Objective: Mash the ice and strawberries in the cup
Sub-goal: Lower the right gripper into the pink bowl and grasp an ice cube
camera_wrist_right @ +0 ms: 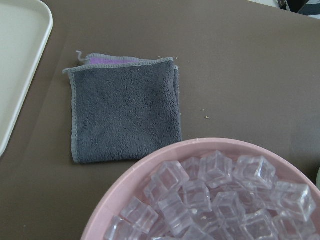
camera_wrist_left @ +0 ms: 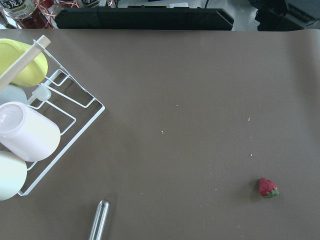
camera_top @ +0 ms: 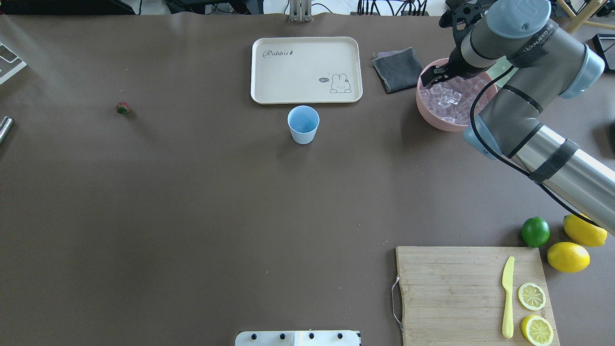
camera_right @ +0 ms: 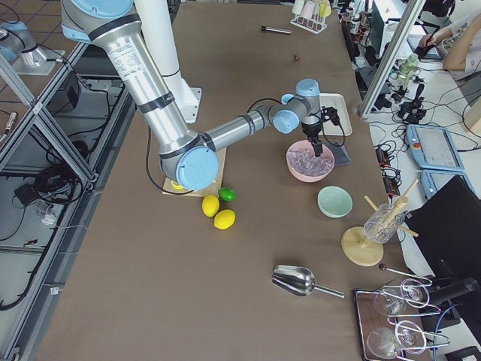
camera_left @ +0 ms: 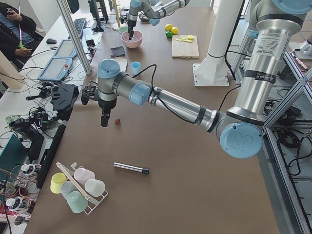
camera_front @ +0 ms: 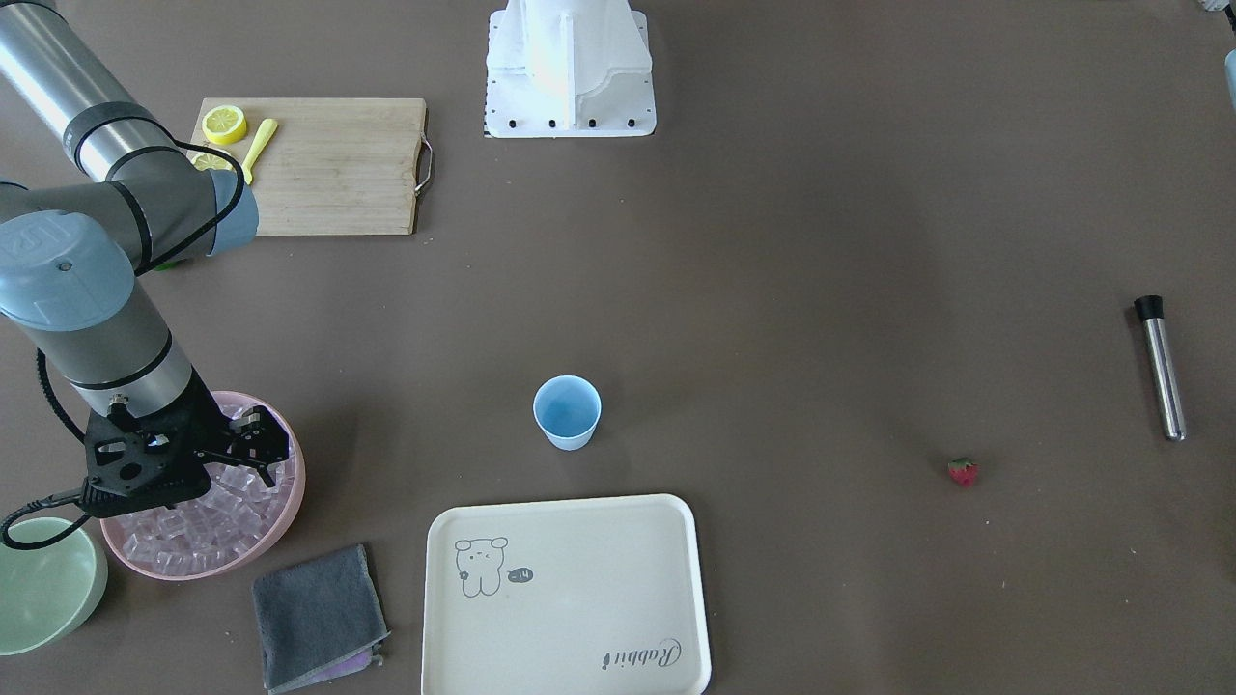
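Ice [camera_wrist_right: 215, 167] fills the pink bowl [camera_wrist_right: 130, 172] — cup [camera_top: 303, 124] stands well apart.

The brown table [camera_front: 772, 290] carries a light-blue cup [camera_front: 567, 412], a red strawberry [camera_front: 963, 471] with a green top, and a pink bowl [camera_front: 298, 492] of clear, colourless ice [camera_front: 193, 536]. The tray [camera_front: 599, 560] is cream with a grey line drawing and grey script lettering, and the cloth [camera_front: 317, 615] is dark grey with a purple edge. The second bowl [camera_front: 58, 589] is mint green, and the pale wooden board [camera_front: 338, 164] bears yellow lemon slices [camera_front: 224, 125] and a yellow knife [camera_front: 259, 147].
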Available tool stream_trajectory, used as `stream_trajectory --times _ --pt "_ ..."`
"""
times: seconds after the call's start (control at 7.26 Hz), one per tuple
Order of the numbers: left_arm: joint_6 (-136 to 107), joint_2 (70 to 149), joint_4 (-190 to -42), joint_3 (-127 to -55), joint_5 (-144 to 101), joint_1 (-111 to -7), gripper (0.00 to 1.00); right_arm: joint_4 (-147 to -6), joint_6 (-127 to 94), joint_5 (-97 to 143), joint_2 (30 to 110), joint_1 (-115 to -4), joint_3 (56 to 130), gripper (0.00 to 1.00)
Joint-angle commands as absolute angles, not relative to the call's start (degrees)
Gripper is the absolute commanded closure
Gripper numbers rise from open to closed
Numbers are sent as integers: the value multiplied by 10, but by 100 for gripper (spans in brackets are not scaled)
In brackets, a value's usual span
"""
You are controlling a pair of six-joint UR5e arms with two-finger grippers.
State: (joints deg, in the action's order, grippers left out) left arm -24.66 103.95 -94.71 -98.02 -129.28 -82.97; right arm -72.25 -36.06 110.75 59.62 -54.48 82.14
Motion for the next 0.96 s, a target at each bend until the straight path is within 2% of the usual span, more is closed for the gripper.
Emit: stream_trajectory --times 0.0,0.83 --pt "-247 1038 -947 -981 -1293 -830 2 -722 -337 1110 596 -547 809 0" --pt "-250 1042 -947 -981 -1293 -830 2 -723 -338 1116 600 -544 779 1"
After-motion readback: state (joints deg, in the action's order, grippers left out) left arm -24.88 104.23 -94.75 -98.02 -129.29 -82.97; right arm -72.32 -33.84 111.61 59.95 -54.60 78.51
